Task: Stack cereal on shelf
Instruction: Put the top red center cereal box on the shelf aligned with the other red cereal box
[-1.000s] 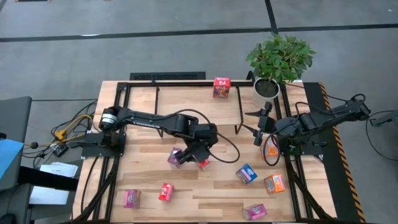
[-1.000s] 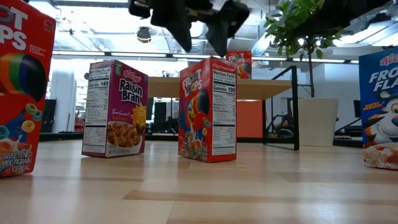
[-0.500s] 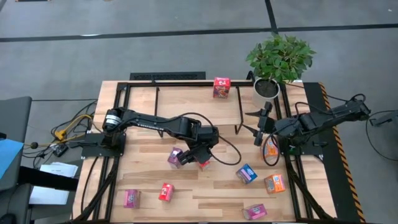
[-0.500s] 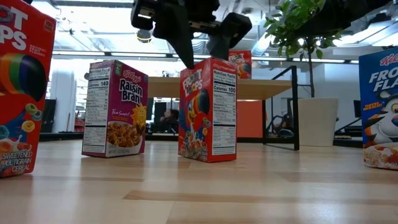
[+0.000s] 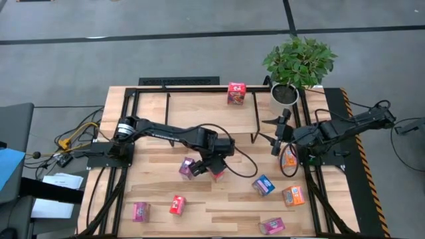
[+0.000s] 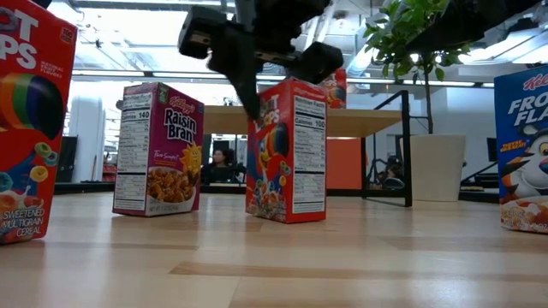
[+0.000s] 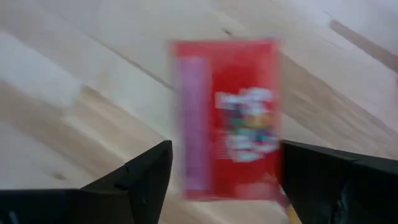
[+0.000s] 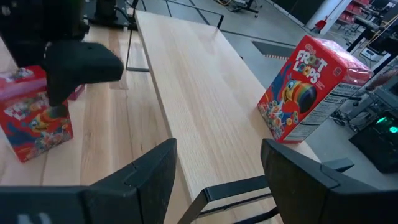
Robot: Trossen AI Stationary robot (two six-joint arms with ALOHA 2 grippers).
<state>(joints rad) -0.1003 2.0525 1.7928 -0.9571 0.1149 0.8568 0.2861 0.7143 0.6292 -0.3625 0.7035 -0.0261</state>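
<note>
A red cereal box stands upright on the table's middle, beside a magenta box. My left gripper is open right above the red box. Its fingers have come down on either side of the box's top, and the left wrist view shows a small gap at each side. Another red box stands on the shelf's wooden board at the far side. My right gripper is open and holds nothing, near the shelf's right end.
Loose boxes lie on the near table: red, magenta, blue, orange, magenta. An orange box sits under the right arm. A potted plant stands at the far right corner.
My left gripper has sunk toward the red box and tipped a little steeper. Its fingers were above the box's top and now reach down past it on both sides. The box has stayed where it was.
</note>
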